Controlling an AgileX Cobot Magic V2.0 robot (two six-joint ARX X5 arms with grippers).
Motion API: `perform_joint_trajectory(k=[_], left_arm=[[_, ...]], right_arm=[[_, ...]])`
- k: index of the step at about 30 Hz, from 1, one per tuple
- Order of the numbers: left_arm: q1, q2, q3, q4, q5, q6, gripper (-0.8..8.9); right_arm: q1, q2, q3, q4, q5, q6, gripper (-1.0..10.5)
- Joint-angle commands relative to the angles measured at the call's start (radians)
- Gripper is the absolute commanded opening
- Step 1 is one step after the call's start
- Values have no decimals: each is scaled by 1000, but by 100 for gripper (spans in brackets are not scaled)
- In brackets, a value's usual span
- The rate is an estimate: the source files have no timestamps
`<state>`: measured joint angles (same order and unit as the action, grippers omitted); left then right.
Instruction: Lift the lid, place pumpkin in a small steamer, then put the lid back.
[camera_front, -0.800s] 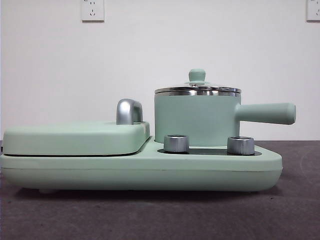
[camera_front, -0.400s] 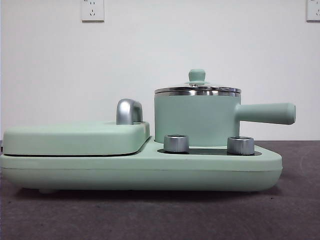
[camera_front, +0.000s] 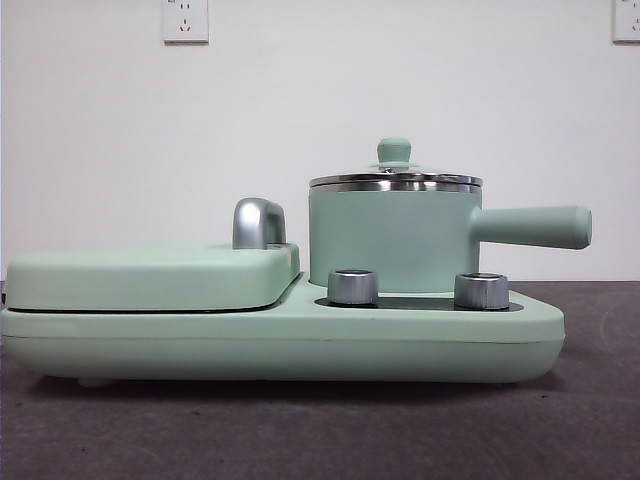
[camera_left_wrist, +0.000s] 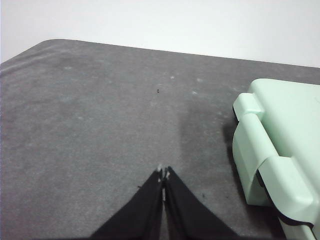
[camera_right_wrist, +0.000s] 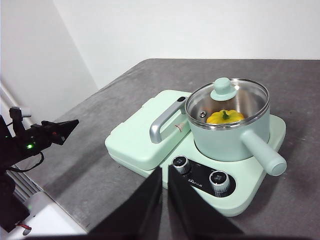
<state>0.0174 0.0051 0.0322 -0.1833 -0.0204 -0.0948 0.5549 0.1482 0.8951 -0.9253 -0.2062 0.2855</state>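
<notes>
The pumpkin (camera_right_wrist: 224, 116) sits inside the small steamer (camera_front: 394, 238), seen through the lid (camera_front: 395, 173), which rests closed on the pot's steel rim. The steamer's long handle (camera_front: 532, 226) points to 3 o'clock in the front view. The pot stands on a mint-green cooker base (camera_front: 300, 340), with two silver dials (camera_front: 353, 286) before it and a flat covered griddle (camera_front: 150, 275) at 9 o'clock. Both tools hang well clear above the grey tabletop (camera_left_wrist: 100, 130): the left tool (camera_left_wrist: 163, 174) pressed together, the right tool (camera_right_wrist: 164, 170) nearly together.

Glass lid (camera_right_wrist: 228, 97) steel-rimmed, glossy pumpkin (camera_right_wrist: 225, 117), matt steamer (camera_front: 395, 240)
</notes>
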Motion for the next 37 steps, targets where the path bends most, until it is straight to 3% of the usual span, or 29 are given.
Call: perform_joint_trajectory(k=[1,24,27,31,33,37], left_arm=[[0,-2,-19,-6,1,27,6],[0,-2,-19,-6,1,27,6],[0,-2,-19,-6,1,27,6],[0,-2,-19,-6,1,27,6],[0,-2,-19,-6,1,27,6],[0,-2,-19,-6,1,27,6]], right_arm=[[6,0,9,12,0,-5,15],[-24,0,6,13,-5,-5,15],[-116,0,-3,13,-2,-8,15],[-285,-8,-78,58,111,-14,15],[-379,-8,-158,140,163,-14,15],[-532,-8,-333,342,165,-17,15]])
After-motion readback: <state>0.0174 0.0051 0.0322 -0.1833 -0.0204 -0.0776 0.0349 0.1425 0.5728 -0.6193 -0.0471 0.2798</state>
